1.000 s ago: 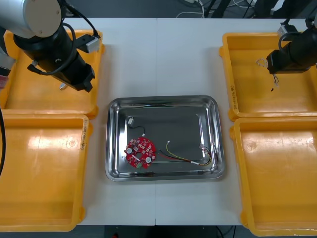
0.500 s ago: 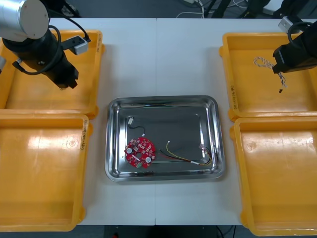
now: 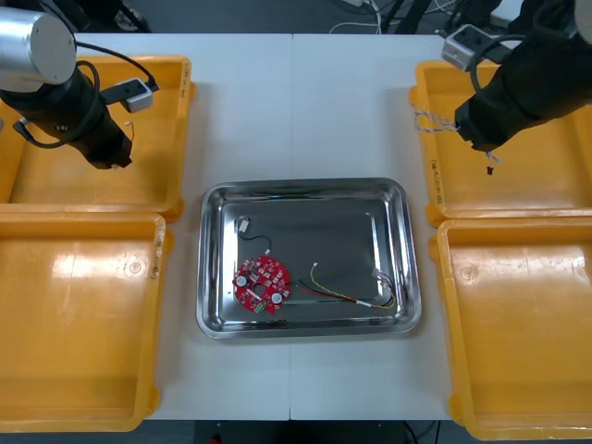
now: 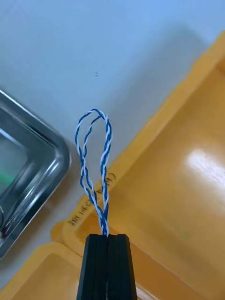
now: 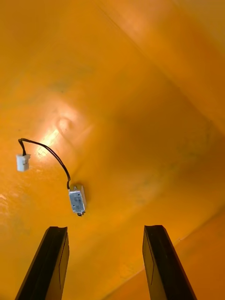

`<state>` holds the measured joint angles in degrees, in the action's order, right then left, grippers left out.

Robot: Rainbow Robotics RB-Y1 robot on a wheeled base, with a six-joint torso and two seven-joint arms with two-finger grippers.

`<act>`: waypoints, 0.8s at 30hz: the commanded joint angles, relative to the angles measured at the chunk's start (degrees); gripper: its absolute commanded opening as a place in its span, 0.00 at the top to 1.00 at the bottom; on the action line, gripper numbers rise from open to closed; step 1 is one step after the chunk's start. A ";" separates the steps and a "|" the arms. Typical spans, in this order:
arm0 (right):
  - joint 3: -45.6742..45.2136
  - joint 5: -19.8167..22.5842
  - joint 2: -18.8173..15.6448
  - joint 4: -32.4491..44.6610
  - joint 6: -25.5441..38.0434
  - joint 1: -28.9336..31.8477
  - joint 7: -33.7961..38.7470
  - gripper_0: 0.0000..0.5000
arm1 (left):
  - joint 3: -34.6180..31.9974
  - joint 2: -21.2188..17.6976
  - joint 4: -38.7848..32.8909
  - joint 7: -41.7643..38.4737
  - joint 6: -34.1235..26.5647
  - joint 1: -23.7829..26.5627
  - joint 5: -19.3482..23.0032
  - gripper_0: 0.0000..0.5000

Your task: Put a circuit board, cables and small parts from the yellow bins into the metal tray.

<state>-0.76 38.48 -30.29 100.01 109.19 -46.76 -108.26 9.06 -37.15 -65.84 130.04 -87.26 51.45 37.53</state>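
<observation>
Looped blue-white cable (image 4: 101, 213), seemingly above bin (image 4: 178, 197)

Left gripper (image 5: 105, 228): fingers spread wide apart, pointing downward. Right gripper (image 4: 108, 236): fingers pressed together, twisted blue and white cable (image 4: 102, 218) pinched at the fingertips.

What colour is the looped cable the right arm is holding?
The cable is twisted blue and white, clearest in the right wrist view.

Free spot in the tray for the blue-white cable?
The far right part of the metal tray, between its far rim and the red and yellow cable, is bare. The left side is crowded: circuit board, black cable.
</observation>
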 commanded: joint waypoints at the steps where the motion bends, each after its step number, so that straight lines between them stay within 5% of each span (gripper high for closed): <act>1: 3.05 0.81 2.43 3.00 -0.56 0.00 1.30 1.00 | -1.51 -2.13 1.42 4.87 2.44 2.96 -0.44 0.08; 15: 15.88 0.81 4.62 7.22 -8.21 2.02 -3.27 1.00 | -1.07 -0.11 10.56 9.09 10.88 2.96 0.97 0.08; 24: 21.77 0.19 4.01 7.13 -13.57 3.96 -15.31 1.00 | -0.63 0.94 13.11 9.53 14.40 2.87 1.32 0.08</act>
<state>18.76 38.95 -26.08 105.28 97.07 -43.82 -121.71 9.06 -36.97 -52.94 131.54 -74.12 51.47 38.31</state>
